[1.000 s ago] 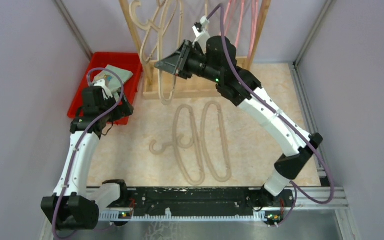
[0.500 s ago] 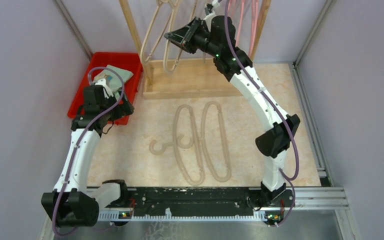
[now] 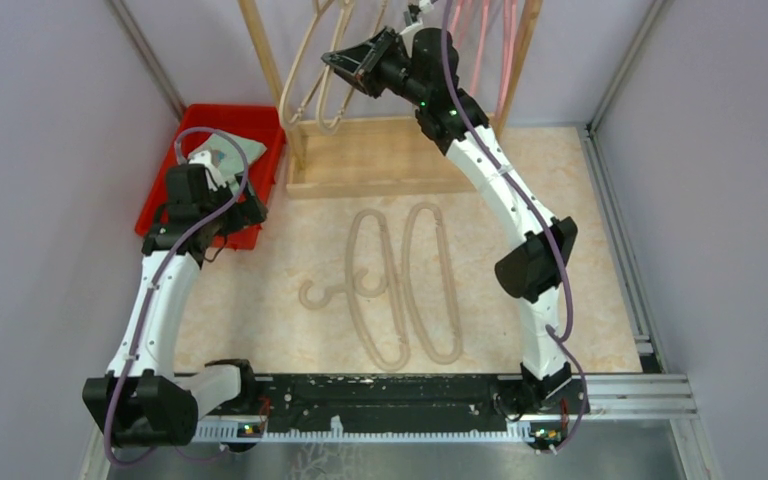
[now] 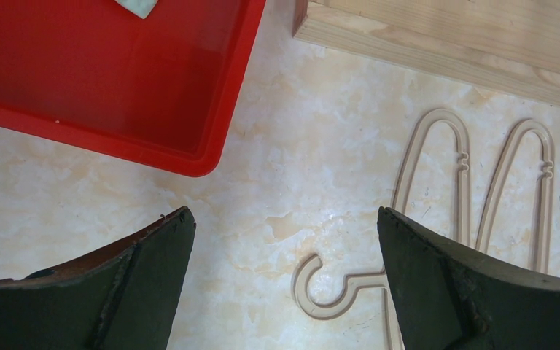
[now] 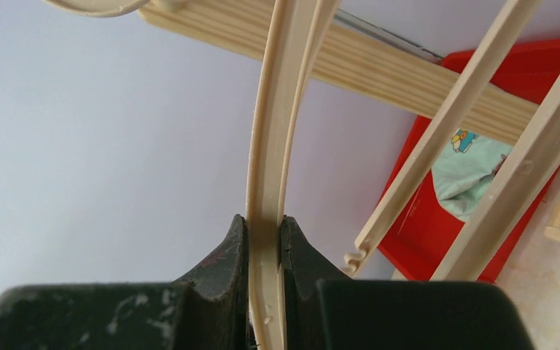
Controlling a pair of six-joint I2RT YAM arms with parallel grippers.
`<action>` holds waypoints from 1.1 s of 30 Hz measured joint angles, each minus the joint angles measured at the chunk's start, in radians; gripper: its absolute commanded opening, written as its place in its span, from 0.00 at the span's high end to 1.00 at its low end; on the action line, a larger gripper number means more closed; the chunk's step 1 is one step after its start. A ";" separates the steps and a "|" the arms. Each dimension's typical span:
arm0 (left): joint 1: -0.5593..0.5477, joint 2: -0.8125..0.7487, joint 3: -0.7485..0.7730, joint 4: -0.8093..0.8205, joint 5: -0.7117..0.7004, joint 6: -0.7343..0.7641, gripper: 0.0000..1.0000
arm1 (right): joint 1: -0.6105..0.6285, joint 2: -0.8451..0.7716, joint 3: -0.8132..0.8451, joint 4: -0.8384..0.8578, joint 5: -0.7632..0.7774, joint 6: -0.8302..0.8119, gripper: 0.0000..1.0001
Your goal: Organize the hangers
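Note:
Two beige hangers lie side by side on the table, the left one (image 3: 350,262) with its hook pointing left, the right one (image 3: 451,290) beside it. Both show in the left wrist view (image 4: 464,153) (image 4: 547,157). My right gripper (image 3: 348,62) is raised high at the wooden rack (image 3: 390,160) and is shut on the arm of a beige hanger (image 5: 270,146). Other beige hangers (image 3: 305,70) hang next to it, and pink hangers (image 3: 480,50) hang at the rack's right. My left gripper (image 4: 284,215) is open and empty above the table, by the red bin's corner.
A red bin (image 3: 200,130) holding a folded cloth (image 3: 225,150) stands at the back left, next to the rack's base (image 4: 445,36). The rack's top rail (image 5: 379,65) runs just above the held hanger. Grey walls close in both sides.
My right arm has moved the held beige hanger level and back, from in front of the rack to near its top rail. The left arm has stayed still.

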 measured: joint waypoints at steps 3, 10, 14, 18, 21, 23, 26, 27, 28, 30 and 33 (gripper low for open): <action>0.000 0.000 0.012 0.000 0.000 0.002 0.00 | -0.001 0.032 0.010 0.012 0.016 0.013 1.00; 0.000 0.000 0.026 0.000 0.001 0.021 0.00 | 0.000 0.071 0.058 0.042 0.040 0.093 1.00; 0.000 0.000 0.026 0.000 0.001 0.035 0.00 | 0.005 0.076 0.068 0.042 0.048 0.131 1.00; 0.000 0.000 0.029 -0.001 0.002 0.051 0.00 | 0.012 0.096 0.105 0.024 0.063 0.164 1.00; 0.000 0.000 0.029 -0.001 0.009 0.058 0.00 | 0.023 0.096 0.105 0.024 0.084 0.175 1.00; 0.000 0.000 0.029 -0.001 0.016 0.059 0.00 | 0.030 0.096 0.105 0.023 0.100 0.179 1.00; 0.000 -0.001 0.029 -0.001 0.027 0.059 0.00 | 0.042 0.096 0.105 0.019 0.124 0.188 1.00; 0.000 -0.002 0.029 -0.001 0.030 0.059 0.00 | 0.045 0.096 0.105 0.018 0.130 0.192 1.00; 0.000 -0.004 0.029 0.000 0.033 0.059 0.00 | 0.048 0.096 0.105 0.019 0.136 0.198 1.00; -0.002 -0.007 0.029 0.000 0.036 0.059 0.00 | 0.054 0.096 0.102 0.025 0.144 0.211 1.00; -0.006 -0.012 0.029 0.000 0.041 0.059 0.00 | 0.061 0.095 0.097 0.040 0.155 0.232 1.00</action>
